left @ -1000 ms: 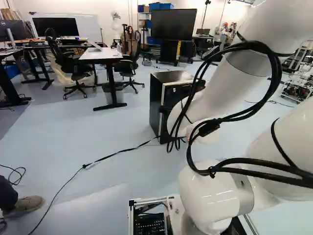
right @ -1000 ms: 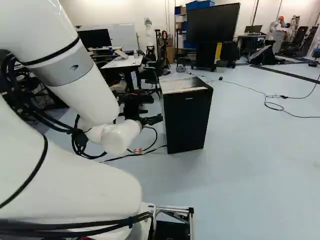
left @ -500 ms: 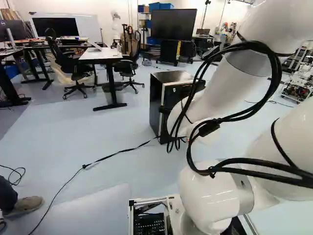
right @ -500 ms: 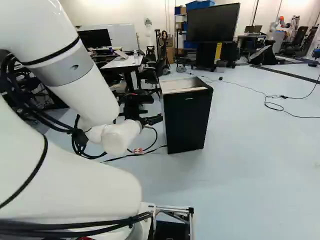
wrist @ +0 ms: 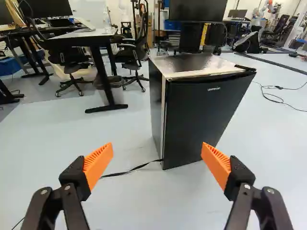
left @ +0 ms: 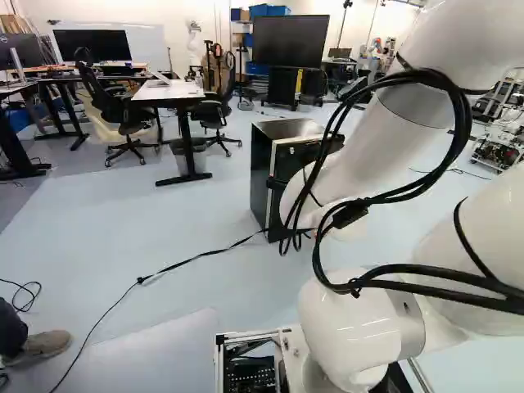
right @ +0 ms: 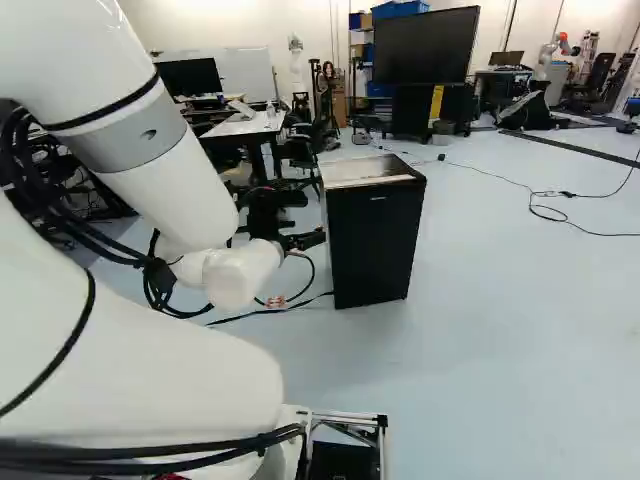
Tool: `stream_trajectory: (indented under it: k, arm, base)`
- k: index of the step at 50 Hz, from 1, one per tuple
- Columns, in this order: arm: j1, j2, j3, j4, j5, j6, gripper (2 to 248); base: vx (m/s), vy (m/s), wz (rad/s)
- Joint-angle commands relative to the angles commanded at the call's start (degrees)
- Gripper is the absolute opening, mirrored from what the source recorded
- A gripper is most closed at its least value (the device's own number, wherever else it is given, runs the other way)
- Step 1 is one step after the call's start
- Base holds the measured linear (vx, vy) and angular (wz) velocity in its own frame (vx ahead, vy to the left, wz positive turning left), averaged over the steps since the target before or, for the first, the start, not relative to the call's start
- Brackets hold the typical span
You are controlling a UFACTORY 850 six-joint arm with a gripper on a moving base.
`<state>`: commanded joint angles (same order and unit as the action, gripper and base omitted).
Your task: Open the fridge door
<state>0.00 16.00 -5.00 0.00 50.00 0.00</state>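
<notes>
Open, with nothing between its fingers, my gripper (right: pixel 312 217) hangs just beside the fridge in the right base view. The small black fridge (right: pixel 374 240) stands upright on the floor. In the wrist view the fridge door (wrist: pixel 201 122) lies ahead of the gripper (wrist: pixel 157 149), a little toward the right finger. The door looks closed against the body, and neither finger touches it there. In the left base view the arm hides part of the fridge (left: pixel 264 176).
A black cable (left: pixel 176 265) runs over the floor to the fridge's foot. Behind stand a white-topped desk (left: pixel 168 92), office chairs (left: pixel 123 115) and a large screen (right: pixel 425 45) on a stand. Another robot (right: pixel 555 48) is far back. A person's shoe (left: pixel 41 345) rests near the base's left.
</notes>
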Motion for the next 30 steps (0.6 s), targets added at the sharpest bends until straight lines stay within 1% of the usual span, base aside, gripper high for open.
stream_trajectory:
  k: [30]
  arm:
    - [0.0, 0.0, 0.0, 0.0, 0.0, 0.0, 247]
  base:
    - [0.059, -0.001, -0.005]
